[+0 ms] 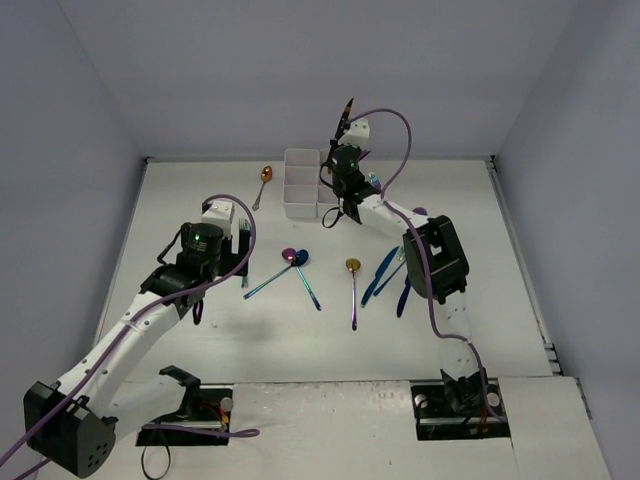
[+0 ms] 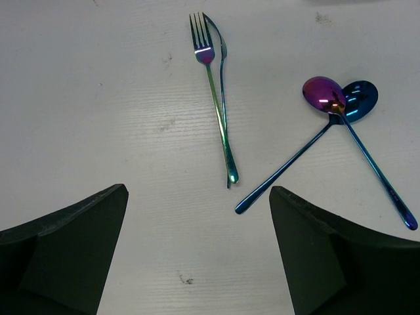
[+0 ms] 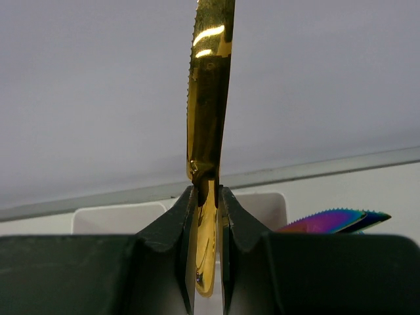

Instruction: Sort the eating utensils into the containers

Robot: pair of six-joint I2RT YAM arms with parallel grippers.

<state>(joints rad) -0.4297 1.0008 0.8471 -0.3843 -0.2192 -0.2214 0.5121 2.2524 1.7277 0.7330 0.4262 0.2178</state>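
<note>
Left wrist view showed your left tool [image 2: 195, 210] spread wide and holding nothing, hanging over the desk [image 2: 98, 98]. Under it a rainbow fork [image 2: 211, 85] lay lengthwise against a blue knife [image 2: 224, 98]. To their right a purple spoon [image 2: 321, 95] crossed a blue spoon [image 2: 361, 98], bowls touching. In the top view a gold spoon [image 1: 352, 266] lay mid-desk, right of that pair. Blue pieces [image 1: 381, 274] and a purple piece [image 1: 403, 297] lay further right, beside your right arm [image 1: 435, 260]. Farther back stood the white container [image 1: 300, 185], with a copper spoon [image 1: 265, 175] just left of it. Your right tool [image 3: 207, 197] was up by the container's right side, pinched tight on a gold knife [image 3: 210, 85], serrated blade pointing up. A rainbow blade tip [image 3: 328, 222] showed right of its fingers; you could not tell whether it stood in a compartment.
</note>
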